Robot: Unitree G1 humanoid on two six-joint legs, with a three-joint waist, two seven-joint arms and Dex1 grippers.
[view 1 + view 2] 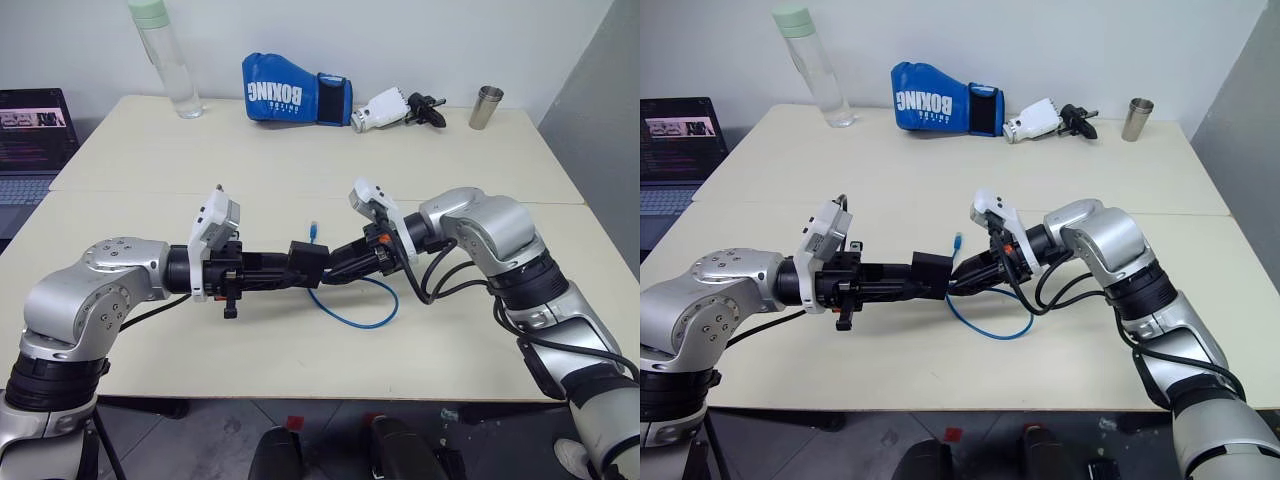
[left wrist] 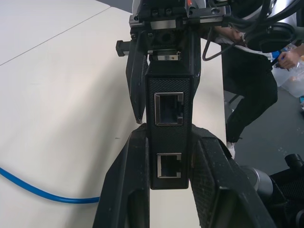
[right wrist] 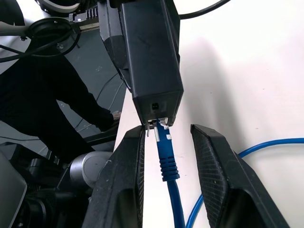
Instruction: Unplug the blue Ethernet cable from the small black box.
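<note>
My left claw (image 1: 290, 268) is clamped on the box (image 1: 306, 263), holding it above the table (image 1: 300, 150) between my two arms. In my left wrist view the box (image 2: 169, 137) sits squeezed between my fingers (image 2: 128, 190), two sockets on its upper face, both bare.

My right claw (image 3: 166, 175) reaches in from the other side, its fingers (image 3: 216, 171) apart, one on each side of the cable (image 3: 166, 161) without pressing it. The blue plug (image 3: 161, 130) meets the lower edge of the box's end face (image 3: 156, 107); I cannot tell whether it is seated in a port or just touching there.

From the box, the cable drops and loops on the table (image 1: 355, 310) beneath my right wrist. Its other plug (image 1: 314, 230) shows just behind the box.

At the far edge of the table lie a blue boxing glove (image 1: 295, 92), a clear bottle (image 1: 165, 55), a metal cup (image 1: 487, 106) and a spare white-and-black gripper part (image 1: 400, 108). A laptop (image 1: 35, 135) sits open to my left.
</note>
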